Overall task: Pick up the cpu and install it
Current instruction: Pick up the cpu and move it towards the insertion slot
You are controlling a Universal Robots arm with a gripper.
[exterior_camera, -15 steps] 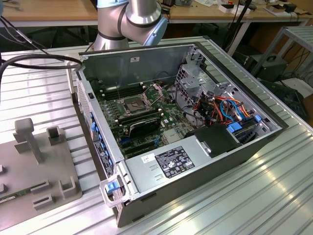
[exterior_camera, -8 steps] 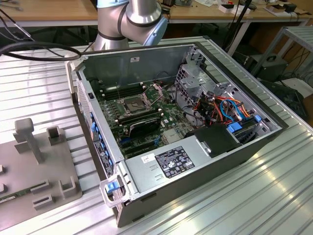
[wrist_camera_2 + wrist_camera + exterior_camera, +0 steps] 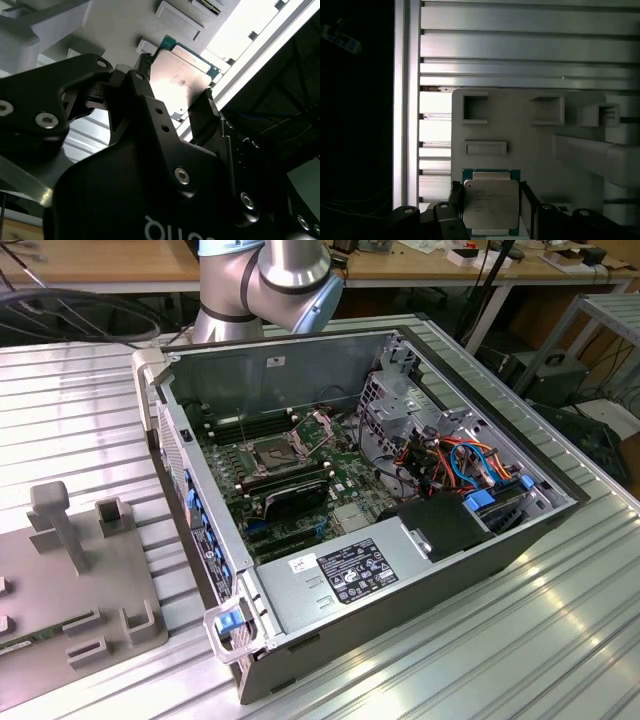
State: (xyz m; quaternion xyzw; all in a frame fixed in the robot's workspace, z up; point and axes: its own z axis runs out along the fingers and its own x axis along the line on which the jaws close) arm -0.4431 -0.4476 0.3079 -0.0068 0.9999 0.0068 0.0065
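The cpu (image 3: pixel 490 202), a small square chip with a dull silver top on a green board, sits between the two black fingers (image 3: pixel 456 197) of my gripper (image 3: pixel 491 206) over a grey fixture plate (image 3: pixel 520 130). The fingers press against its two opposite edges. In the second wrist view the cpu (image 3: pixel 180 82) gleams between the same fingertips of the gripper (image 3: pixel 176 80). Whether the chip rests on the plate or hangs just above it, I cannot tell. In the exterior view the open socket (image 3: pixel 275 453) lies on the motherboard inside the computer case (image 3: pixel 400 360).
The arm (image 3: pixel 265 280) rises behind the case. A silver power supply (image 3: pixel 350 575) fills the case's near end, with cables (image 3: pixel 450 455) on the exterior view's right. A grey fixture plate (image 3: pixel 60 590) with raised blocks lies on the ribbed table at the exterior view's left.
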